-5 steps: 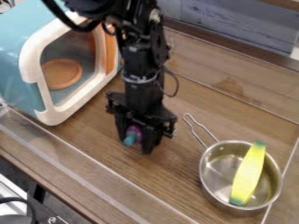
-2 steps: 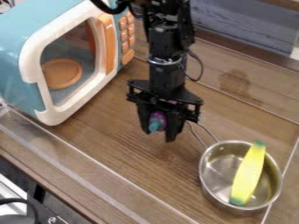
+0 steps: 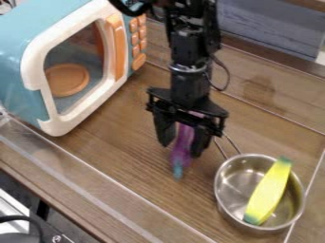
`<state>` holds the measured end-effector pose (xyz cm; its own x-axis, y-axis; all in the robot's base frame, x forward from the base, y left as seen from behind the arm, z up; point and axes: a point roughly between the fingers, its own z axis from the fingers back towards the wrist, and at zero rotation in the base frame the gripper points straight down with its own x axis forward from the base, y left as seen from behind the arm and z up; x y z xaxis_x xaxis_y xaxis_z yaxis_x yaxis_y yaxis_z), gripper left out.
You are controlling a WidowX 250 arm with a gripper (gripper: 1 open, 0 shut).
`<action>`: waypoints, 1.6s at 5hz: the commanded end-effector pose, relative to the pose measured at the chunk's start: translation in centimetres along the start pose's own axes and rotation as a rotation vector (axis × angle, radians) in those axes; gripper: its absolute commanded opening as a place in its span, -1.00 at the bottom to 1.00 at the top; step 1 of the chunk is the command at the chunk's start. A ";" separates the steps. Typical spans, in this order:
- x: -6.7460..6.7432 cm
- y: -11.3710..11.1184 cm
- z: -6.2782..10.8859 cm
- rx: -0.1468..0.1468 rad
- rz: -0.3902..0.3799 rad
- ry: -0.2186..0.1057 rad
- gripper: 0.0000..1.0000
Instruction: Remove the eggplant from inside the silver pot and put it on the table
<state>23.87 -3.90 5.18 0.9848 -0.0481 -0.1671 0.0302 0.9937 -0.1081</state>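
Since the fingers of your hand (image 3: 183,144) are closed around the eggplant (image 3: 183,152), out beside the silver pot (image 3: 222,202), lift straight up along its long axis; its teal cap points toward the near edge of the table (image 3: 108,161).

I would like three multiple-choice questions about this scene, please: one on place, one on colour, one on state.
1. Where is the yellow toy?
A) in the microwave
B) in the silver pot
C) under the gripper

2. What colour is the eggplant's stem cap?
A) teal-blue
B) red
C) white

3. How is the microwave door opening placed?
A) face down
B) turned upward
C) facing sideways

1 B: it lies within the rim.
2 A: the lower end shows it.
3 C: the white frame stands upright.
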 end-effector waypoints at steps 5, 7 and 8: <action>0.0 1.3 5.8 -0.071 -0.012 -0.193 1.00; -1.0 2.4 7.7 -0.072 0.006 -0.230 1.00; -0.5 2.5 7.4 -0.070 -0.007 -0.264 1.00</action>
<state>24.50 -0.76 11.44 0.9984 -0.0156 0.0549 0.0253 0.9833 -0.1802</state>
